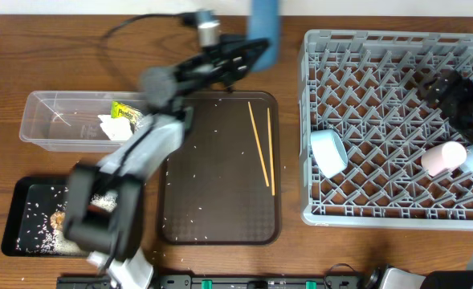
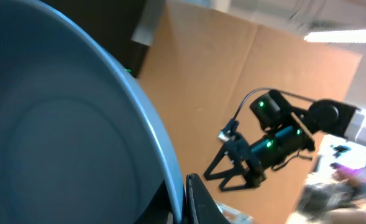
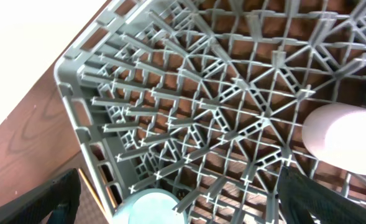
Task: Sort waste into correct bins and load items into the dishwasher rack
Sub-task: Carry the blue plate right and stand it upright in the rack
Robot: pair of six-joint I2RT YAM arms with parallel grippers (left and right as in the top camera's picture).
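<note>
Brown wooden tabletop [image 1: 3,80] carries a large square grey plastic dishwasher rack [image 1: 397,210] on the right and a dark brown serving tray [image 1: 212,201] in the middle. The left gripper [image 2: 181,202] is raised over the tray's far edge and pinches the rim of a large blue plate [image 2: 58,124]. The plate stands on edge, clear of the table. In the left wrist view its rim sits between the 2 fingers, and its face fills the space to the side of them.

The right gripper [image 3: 176,183] hangs over the rack with its fingers spread wide and nothing between them. A pink cup [image 3: 344,140] lies on the pegs off to 1 side of that gap. A light blue bowl [image 1: 328,152] rests on its side near the rack's front left corner.

2 thin wooden chopsticks [image 1: 260,144] lie on the serving tray. A clear rectangular plastic tub [image 1: 51,120] holds a yellow-green wrapper [image 1: 124,110] and crumpled white paper [image 1: 112,127]. A shallow black rectangular tray [image 1: 15,209] holds rice and a small brown food lump [image 1: 57,217].
</note>
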